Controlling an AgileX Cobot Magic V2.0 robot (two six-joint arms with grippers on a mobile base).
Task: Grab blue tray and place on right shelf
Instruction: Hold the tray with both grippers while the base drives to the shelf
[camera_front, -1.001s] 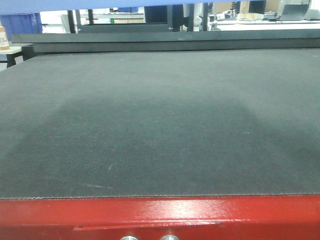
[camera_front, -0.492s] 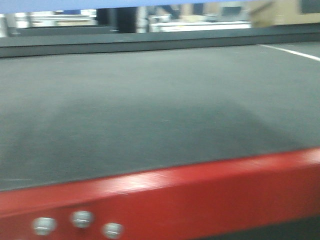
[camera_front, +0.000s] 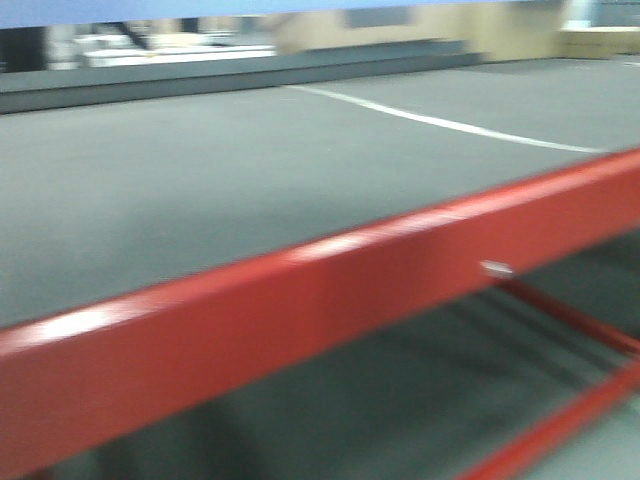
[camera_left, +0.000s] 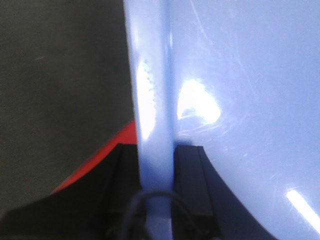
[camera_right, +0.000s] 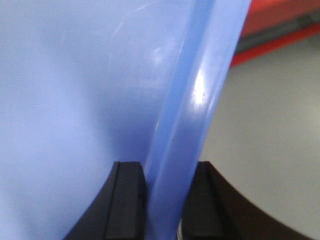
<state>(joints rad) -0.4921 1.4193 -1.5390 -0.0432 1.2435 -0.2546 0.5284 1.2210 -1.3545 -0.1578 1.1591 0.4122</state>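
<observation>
Snugly, blue tray (camera_left: 240, 75) rim between jaws: left gripper (camera_left: 157, 152), right gripper (camera_right: 167, 170).

On the left tool (camera_left: 157, 150), matte black all over: two fingers (camera_left: 187, 175) with flat, squared tips, widening toward the base into broad sloping shoulders and merging into a dark body along the bottom edge of the wrist view. Low between them, a thin dark cable (camera_left: 152, 192) bent in a shallow arc, both ends lost in shadow. On the right tool (camera_right: 165, 167), the same black plastic look: two blocky fingers (camera_right: 127, 200) with straight inner faces, flat tops and a faint vertical seam on each, outer sides sweeping outward in smooth concave curves. Slight dull sheen along the upper edges; finer detail too dark to tell.
</observation>
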